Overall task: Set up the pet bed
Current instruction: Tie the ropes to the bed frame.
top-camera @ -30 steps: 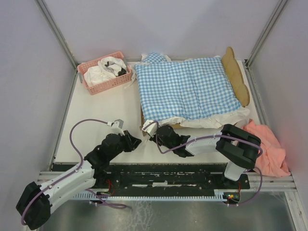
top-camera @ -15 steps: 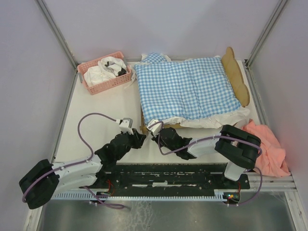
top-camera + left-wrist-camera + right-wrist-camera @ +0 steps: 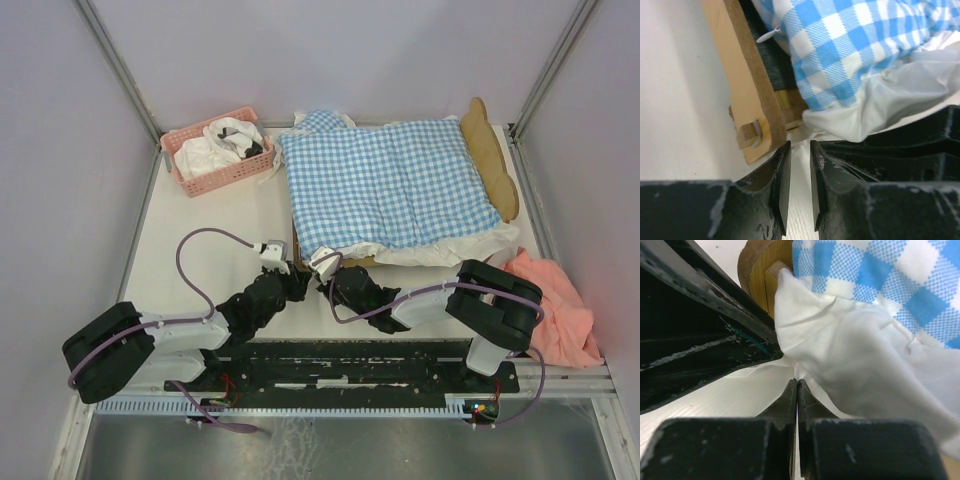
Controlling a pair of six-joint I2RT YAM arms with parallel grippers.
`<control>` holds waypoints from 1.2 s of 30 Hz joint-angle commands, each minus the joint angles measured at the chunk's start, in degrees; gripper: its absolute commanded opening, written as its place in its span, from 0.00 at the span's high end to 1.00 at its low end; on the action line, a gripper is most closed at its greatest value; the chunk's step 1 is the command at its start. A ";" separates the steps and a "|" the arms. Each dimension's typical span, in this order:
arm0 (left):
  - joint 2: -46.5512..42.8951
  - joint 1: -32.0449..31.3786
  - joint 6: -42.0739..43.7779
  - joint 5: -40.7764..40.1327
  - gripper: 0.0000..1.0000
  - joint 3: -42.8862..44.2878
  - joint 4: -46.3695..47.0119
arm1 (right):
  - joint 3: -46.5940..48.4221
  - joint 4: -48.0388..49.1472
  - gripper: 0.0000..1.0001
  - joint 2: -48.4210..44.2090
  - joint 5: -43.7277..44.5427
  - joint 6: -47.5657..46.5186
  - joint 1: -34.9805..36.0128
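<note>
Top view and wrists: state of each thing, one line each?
pet bed: upright, mostly covered.
gingham bedding: spread over the bed, white ruffle hanging off near edge.
pink basket: upright, holding white cloth.
peach cloth: crumpled, right of bed.
left gripper: slightly open, empty, at bed's near-left corner.
right gripper: shut at the white ruffle.

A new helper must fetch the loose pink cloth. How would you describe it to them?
Find the pet bed under blue gingham bedding on the table. Off its near right corner, by the right arm, lies a crumpled salmon-pink cloth. Unlike the pink basket far left, it is soft and plain.
</note>
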 commanded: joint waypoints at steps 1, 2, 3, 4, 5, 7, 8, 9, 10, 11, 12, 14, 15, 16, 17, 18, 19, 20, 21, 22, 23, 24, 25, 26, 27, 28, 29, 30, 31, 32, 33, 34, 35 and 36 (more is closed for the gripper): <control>2.67 -0.38 1.93 -6.03 0.72 2.43 5.28 | -0.25 3.78 0.98 -1.80 -0.22 0.68 -0.09; 3.30 -0.37 2.01 -6.29 0.72 2.51 5.80 | -0.25 3.82 0.98 -1.87 -0.24 0.69 -0.04; 3.97 -0.44 2.10 -6.45 0.72 2.58 6.31 | -0.20 3.79 0.98 -1.93 -0.31 0.63 -0.02; 4.58 -0.45 2.22 -6.59 0.72 2.71 6.67 | -0.23 3.77 0.98 -1.90 -0.39 0.58 -0.03; 5.05 -0.45 2.24 -6.62 0.72 2.88 6.94 | -0.12 3.77 0.98 -1.81 -0.59 0.58 -0.01; 5.94 -0.45 2.26 -6.37 0.72 2.63 8.45 | 0.25 3.39 0.98 -1.81 -0.84 0.45 -0.03; 6.33 -0.45 2.28 -6.20 0.72 2.43 9.49 | 0.31 3.44 0.98 -1.74 -0.85 0.34 -0.04; 6.73 -0.49 2.24 -6.29 0.72 2.31 10.06 | 0.43 3.47 0.98 -1.72 -0.85 0.29 -0.02; 7.05 -0.51 2.10 -6.51 0.72 2.37 10.32 | 0.45 3.49 0.98 -1.60 -0.85 0.24 -0.02; 7.40 -0.52 1.88 -6.77 0.72 2.38 10.43 | 0.54 3.54 0.98 -1.55 -0.85 0.25 -0.03; 7.68 -0.50 1.74 -7.00 0.72 2.45 10.45 | 0.47 3.58 0.98 -1.47 -0.87 0.33 -0.08; 8.14 -0.53 1.46 -7.76 0.76 2.40 10.77 | 0.33 3.82 0.98 -1.24 -0.93 0.29 -0.09; 8.26 -0.47 1.45 -7.82 0.80 2.24 11.10 | 0.28 4.01 0.98 -1.09 -0.93 0.24 -0.03; 8.05 -0.52 1.40 -7.85 0.85 2.14 11.11 | 0.20 3.97 0.98 -1.00 -1.08 0.02 -0.02; 7.61 -0.53 1.43 -7.32 0.92 2.06 10.89 | 0.12 3.90 0.98 -0.97 -1.40 -0.44 -0.05; 6.96 -0.54 1.40 -6.62 0.97 1.85 10.62 | 0.03 3.86 0.98 -0.93 -1.72 -0.98 -0.02; 6.08 -0.54 1.33 -6.04 0.97 1.36 10.48 | -0.10 3.69 0.98 -0.97 -1.92 -1.76 -0.09; 5.03 -0.49 1.03 -5.66 0.97 0.65 10.46 | -0.21 3.35 0.98 -1.00 -1.91 -2.42 -0.08; 3.85 -0.45 0.51 -5.35 0.97 -0.06 10.50 | -0.33 3.26 0.98 -1.12 -2.10 -3.22 -0.06; 2.56 -0.47 0.12 -5.17 0.97 -0.74 10.46 | -0.46 3.37 0.98 -1.32 -2.64 -4.23 -0.04; 1.45 -0.47 -0.22 -4.86 0.97 -1.38 10.42 | -0.56 3.38 0.98 -1.50 -3.49 -5.72 -0.05; 0.37 -0.45 -0.49 -4.59 0.97 -1.80 10.22 | -0.47 3.03 0.98 -1.68 -4.29 -6.50 -0.01; -0.47 -0.51 -0.83 -4.34 0.97 -2.17 9.89 | -0.03 2.13 0.98 -1.82 -4.96 -7.45 -0.01; -1.32 -0.48 -1.09 -4.27 0.97 -2.49 9.40 | 0.55 0.60 0.98 -2.04 -5.51 -8.97 -0.01; -1.96 -0.50 -1.32 -4.19 0.97 -2.79 9.11 | 1.27 -1.11 0.98 -2.33 -6.15 -10.17 -0.08; -2.40 -0.51 -1.48 -4.14 0.97 -3.06 8.73 | 1.78 -2.34 0.98 -2.62 -6.43 -11.03 -0.03; -2.91 -0.46 -1.65 -4.19 0.97 -3.33 8.27 | 2.16 -3.44 0.98 -3.03 -6.14 -11.62 -0.03; -3.30 -0.45 -1.74 -4.22 0.97 -3.59 7.76 | 2.54 -4.39 0.98 -3.49 -5.72 -12.09 -0.03; -3.84 -0.49 -2.07 -4.16 0.97 -4.01 7.44 | 2.98 -5.40 0.98 -4.26 -5.59 -12.63 -0.03; -4.19 -0.53 -2.24 -4.05 0.97 -4.20 7.22 | 3.46 -6.75 0.98 -4.57 -5.78 -13.22 -0.09; -4.57 -0.49 -2.44 -3.69 0.97 -4.57 7.25 | 4.11 -8.01 0.98 -4.83 -6.03 -13.77 -0.05; -5.04 -0.49 -2.57 -3.38 0.97 -4.82 7.21 | 4.68 -9.31 0.98 -4.91 -6.22 -14.27 -0.03; -5.28 -0.51 -2.59 -2.97 0.97 -4.98 7.20 | 5.16 -10.40 0.98 -4.90 -6.30 -14.53 -0.03; -5.52 -0.47 -2.60 -2.54 0.97 -5.07 7.06 | 5.67 -11.25 0.98 -4.88 -6.14 -14.61 -0.08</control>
